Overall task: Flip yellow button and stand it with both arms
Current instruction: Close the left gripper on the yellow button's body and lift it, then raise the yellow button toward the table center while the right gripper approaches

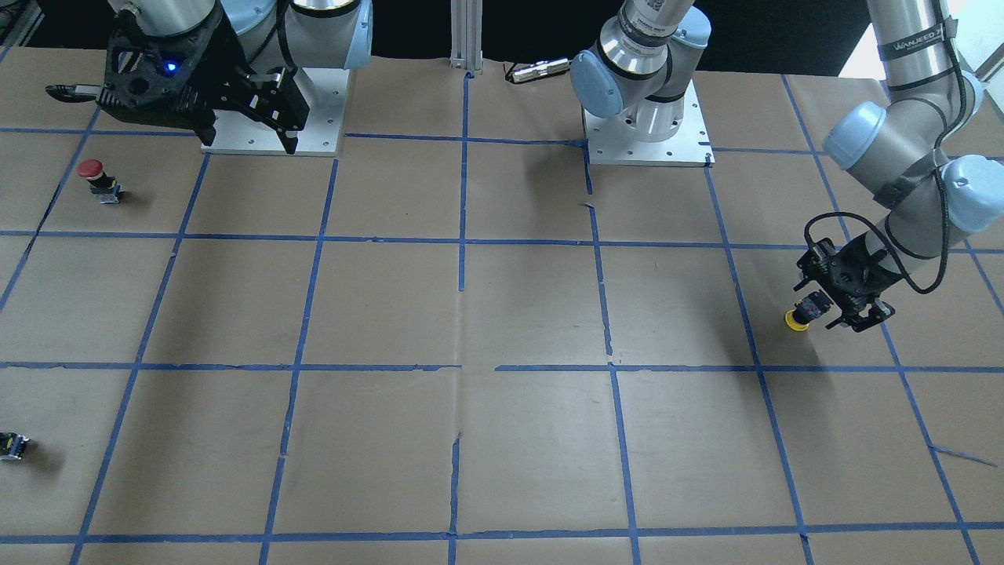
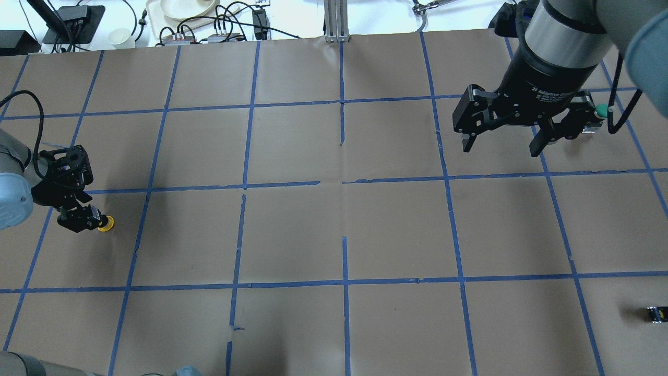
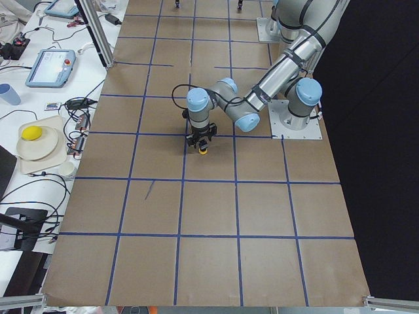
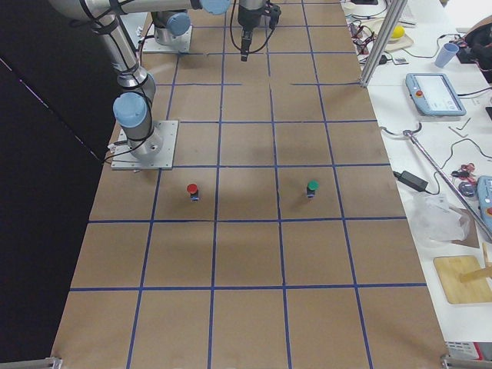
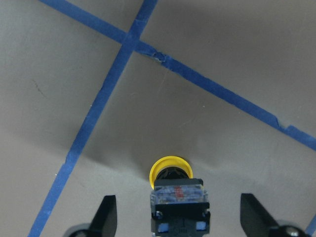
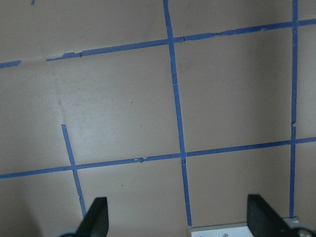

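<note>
The yellow button [image 5: 170, 170] stands upside down on the brown paper, with its cap pointing away from the wrist and its grey contact block [image 5: 177, 197] toward it. It also shows in the overhead view [image 2: 106, 223] and the front view [image 1: 798, 320]. My left gripper [image 2: 86, 218] is low over it and open. Its fingers [image 5: 106, 215] stand wide on either side of the block without touching it. My right gripper [image 2: 500, 149] is open and empty, held high over the far right of the table, and its fingers [image 6: 96, 215] are spread.
A red-capped button [image 1: 92, 174] stands near the right arm's base plate [image 1: 314, 145]. A green-capped button [image 2: 601, 110] sits behind the right gripper. The red-capped button's block shows at the overhead view's right edge. Blue tape lines grid the paper.
</note>
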`<state>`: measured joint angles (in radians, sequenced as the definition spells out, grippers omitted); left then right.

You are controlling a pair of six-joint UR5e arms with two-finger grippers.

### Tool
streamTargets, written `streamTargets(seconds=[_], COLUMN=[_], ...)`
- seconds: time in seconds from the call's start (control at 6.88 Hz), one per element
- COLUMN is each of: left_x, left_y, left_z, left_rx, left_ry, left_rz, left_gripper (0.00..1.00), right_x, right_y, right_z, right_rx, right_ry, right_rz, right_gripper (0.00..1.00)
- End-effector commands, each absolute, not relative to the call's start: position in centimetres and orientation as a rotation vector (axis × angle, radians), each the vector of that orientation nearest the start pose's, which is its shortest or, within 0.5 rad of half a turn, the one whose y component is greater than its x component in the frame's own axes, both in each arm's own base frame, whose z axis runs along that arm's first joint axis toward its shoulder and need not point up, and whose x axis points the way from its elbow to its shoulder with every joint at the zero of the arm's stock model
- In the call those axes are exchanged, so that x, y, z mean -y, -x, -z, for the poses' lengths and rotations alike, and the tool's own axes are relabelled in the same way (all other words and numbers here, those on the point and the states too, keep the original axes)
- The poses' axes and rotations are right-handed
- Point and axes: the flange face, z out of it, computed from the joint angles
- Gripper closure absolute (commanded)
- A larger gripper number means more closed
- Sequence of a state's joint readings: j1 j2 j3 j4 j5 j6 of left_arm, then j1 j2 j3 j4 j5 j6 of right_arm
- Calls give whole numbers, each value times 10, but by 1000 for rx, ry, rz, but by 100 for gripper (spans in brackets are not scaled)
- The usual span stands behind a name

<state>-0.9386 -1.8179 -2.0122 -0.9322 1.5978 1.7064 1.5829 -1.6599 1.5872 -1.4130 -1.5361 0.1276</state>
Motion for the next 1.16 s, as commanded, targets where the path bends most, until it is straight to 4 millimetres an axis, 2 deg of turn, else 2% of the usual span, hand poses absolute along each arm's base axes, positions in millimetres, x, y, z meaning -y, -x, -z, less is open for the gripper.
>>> streamTargets(seconds=[0.0, 0.15, 0.29, 0.44, 0.58, 0.73, 0.87, 1.02], left_x=[483, 484, 486, 485, 481, 477, 471, 469], left_y=[-191, -190, -180, -163, -133, -99, -56, -12], left_z=[-221, -226, -239, -258, -282, -301, -318, -335], left_rx=[-2719, -2712, -2682, -2678, -2742, -2895, -3044, -3266], left_ry=[-1634, -1627, -1653, -1687, -1703, -1579, -1493, -1398], left_rz=[-74, -62, -51, -28, 81, 143, 200, 215], left_gripper=[83, 83, 94, 98, 98, 98, 98, 98], right_x=[437, 435, 435, 434, 434, 433, 423, 426], right_y=[-140, -142, -143, -143, -143, -143, -143, -141], right_z=[-515, -514, -514, -515, -515, -516, -525, -524], right_rx=[-3105, -3109, -3108, -3105, -3105, -3105, -3107, -3103], right_ry=[-176, -169, -166, -164, -164, -164, -161, -184], right_rz=[-101, -106, -103, -99, -97, -99, -75, -68], right_gripper=[0, 0, 0, 0, 0, 0, 0, 0])
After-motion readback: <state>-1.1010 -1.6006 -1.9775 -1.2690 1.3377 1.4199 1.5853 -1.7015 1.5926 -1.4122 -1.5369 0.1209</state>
